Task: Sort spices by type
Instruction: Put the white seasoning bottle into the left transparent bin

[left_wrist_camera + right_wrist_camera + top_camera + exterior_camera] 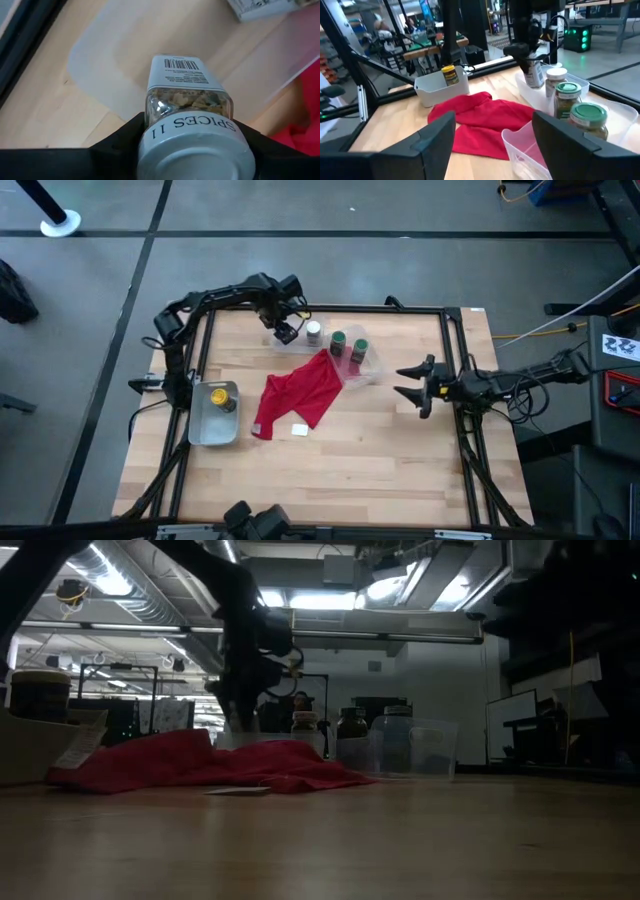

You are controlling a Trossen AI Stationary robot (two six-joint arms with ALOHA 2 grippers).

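Note:
My left gripper [283,330] is at the table's far edge, shut on a silver-grey spice jar [187,97] with a white barcode label. A second silver-grey jar [313,332] and two green-capped jars [338,342] [359,350] stand upright just to its right, in a clear shallow tray [372,372]. The yellow jar [220,397] stands in a pale tub [208,428] on the left side. My right gripper [412,385] is open, high over the table's right side, with its fingers pointing left toward the jars. My left gripper pinches the silver-grey jar by its grey cap [192,157], one finger [117,147] on each side of it. The fingers come from above, pointing almost straight down. The jar hangs tilted below them [533,72], its base low over the clear tray; whether it touches the tray, I cannot tell.
A red cloth [300,395] lies crumpled in the middle of the table, one end reaching the clear tray. A small white card [298,430] lies at its near edge. A dark frame [455,360] runs around the table. Bare wood spans the near half.

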